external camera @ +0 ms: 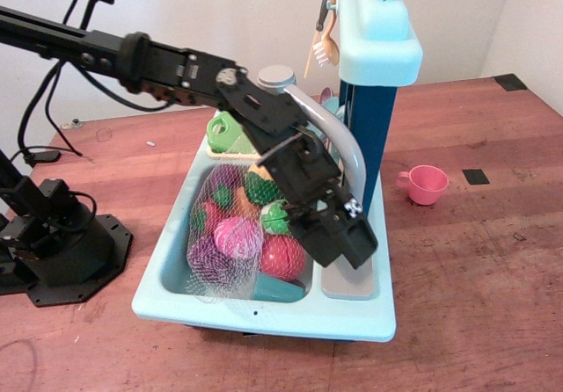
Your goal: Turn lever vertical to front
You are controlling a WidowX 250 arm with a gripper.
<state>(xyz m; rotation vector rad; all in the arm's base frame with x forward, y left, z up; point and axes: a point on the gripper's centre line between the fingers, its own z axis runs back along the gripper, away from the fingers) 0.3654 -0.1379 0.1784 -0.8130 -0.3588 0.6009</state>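
The toy tap's tall curved grey spout (pixel 339 137) with its round cap (pixel 276 77) arches over the light blue sink (pixel 264 311). My black gripper (pixel 339 238) hangs low over the sink's right ledge, at the foot of the tap. A flat grey plate with a rounded look, the tap's base plate, pokes out from under the gripper toward the sink's front edge. The lever and the base collar are hidden behind the gripper. The fingers are dark against the body, so I cannot tell whether they are open or shut on the lever.
A net bag of toy food (pixel 230 234) fills the basin. A green toy (pixel 230 133) lies in the yellow rack behind. A blue tower with shelf (pixel 378 40) and hanging brush (pixel 325 51) stands behind the tap. A pink cup (pixel 426 184) sits to the right.
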